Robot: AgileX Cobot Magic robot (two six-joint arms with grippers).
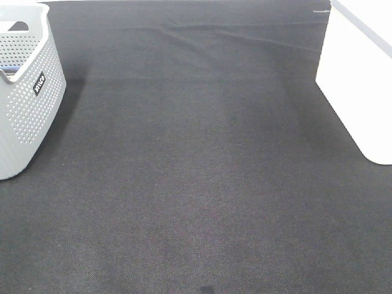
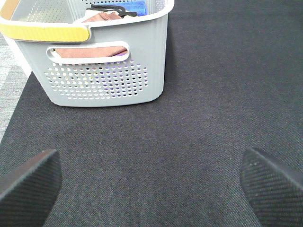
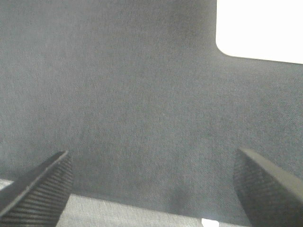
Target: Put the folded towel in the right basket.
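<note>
A small black label w/ white lettering is seen on the side of the grey perforated basket (image 1: 27, 92) at the left; the text can't be read reliably. No other writing is shown.

Left gripper (image 2: 151, 182): fingers (image 2: 31, 182) are spread wide, nothing held, nothing touched; they're seen above bare cloth, short of the grey basket (image 2: 111, 71). Right gripper (image 3: 156, 189): fingers (image 3: 40, 187) likewise spread wide, empty, over cloth near a white basket (image 3: 260, 28).

A reddish-brown folded towel (image 2: 90, 51) is seen inside the grey basket, thru the handle slot, w/ a blue item (image 2: 135, 6) and a black item (image 2: 111, 8) further in. The rim carries a yellow strip (image 2: 45, 30).

Table (image 1: 196, 184) is covered in dark woven fabric, w/ faint creases. The white basket (image 1: 358, 79) at the right is smooth, w/ rounded corners. Finger pads are black and finely ribbed.
</note>
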